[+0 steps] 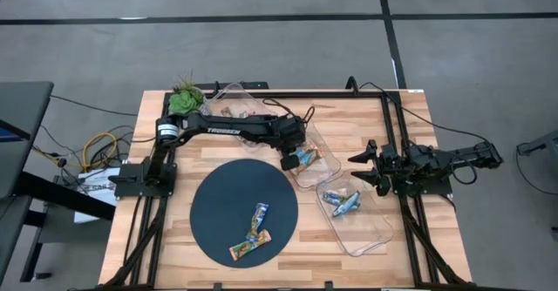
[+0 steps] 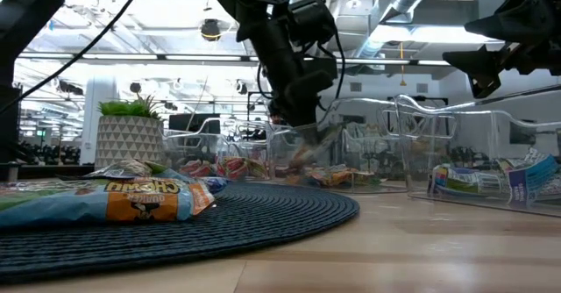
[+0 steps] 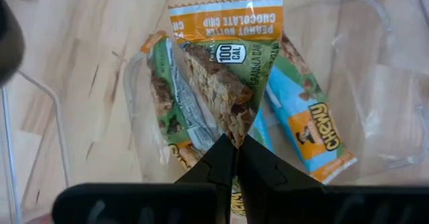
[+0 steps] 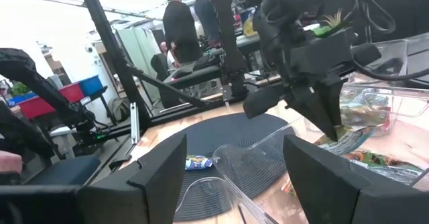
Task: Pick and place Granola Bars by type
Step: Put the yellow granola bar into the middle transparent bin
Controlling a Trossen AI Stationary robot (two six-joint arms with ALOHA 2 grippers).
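Observation:
My left gripper (image 1: 290,160) is over the middle clear tray (image 1: 330,165), shut on an orange-and-green granola bar (image 3: 224,70). Under that bar, more bars (image 3: 305,117) lie in the tray. A blue bar and an orange-and-green bar (image 1: 259,214) (image 1: 250,246) lie flat on the round dark mat (image 1: 218,195). Blue bars (image 1: 340,202) lie in the near right tray (image 1: 370,234). My right gripper (image 1: 359,167) waits open at the table's right side, with nothing between its fingers. My left gripper pinches one end of the bar's wrapper (image 3: 236,127) between its two fingertips. It comes from above, slanting down. The wrapper is creased into a point at the pinch. The bar hangs beyond the fingers over the tray; whether its far end rests on the bars beneath, I cannot tell.
A third clear tray (image 1: 228,99) with bars stands at the far edge beside a small potted plant (image 1: 185,99). A black frame (image 1: 392,134) runs along the table's sides. Bare wood shows left of the mat and between the mat and the trays.

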